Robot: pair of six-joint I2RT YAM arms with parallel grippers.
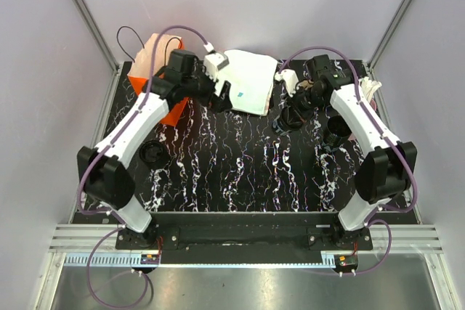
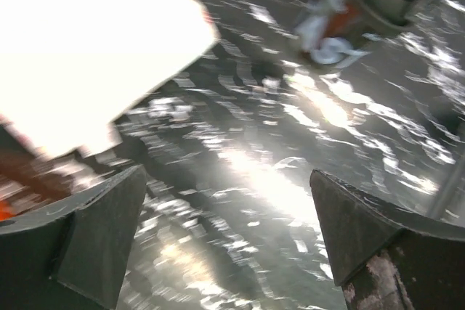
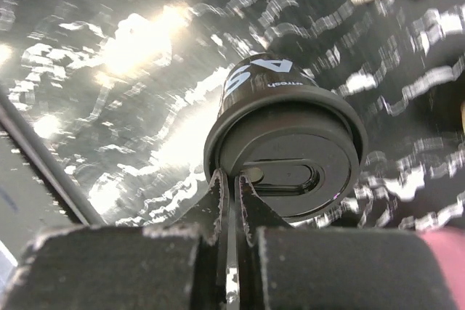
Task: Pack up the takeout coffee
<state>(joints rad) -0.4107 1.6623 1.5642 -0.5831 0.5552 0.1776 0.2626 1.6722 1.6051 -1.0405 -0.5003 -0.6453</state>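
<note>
As seen from overhead, grips the takeout coffee [image 1: 289,115] in the right gripper [image 1: 296,103] toward the back right of the black marbled table [image 1: 240,172], just right of the white bag [image 1: 251,81]. Pinches the edge of the cup's black lid [image 3: 290,154] between clenched fingers [image 3: 216,205], pressed nearly together in the right wrist view, with white lettering on the cup wall beyond the lid. Shuts the cup's inside from view with that lid. Cannot tell whether the cup stands on the table or hangs clear of it. Holds the left gripper [image 1: 220,97] released at the back left, between the orange bag [image 1: 156,70] and the white bag, beside the white bag's left edge. Spreads those fingers wide apart over tabletop, nothing between them, in a blurred left wrist view. Shows the white bag lying flat and crumpled at the back centre, contents unseen. Shows the orange bag at the back left corner, a thin black loop rising from it, inside not visible. Shows a second black cup [image 1: 336,132] close against the right forearm and partly covered by it, inside too dark to judge. Shows a flat black disc [image 1: 154,154] on the table beside the left arm, well apart from the coffee.
</note>
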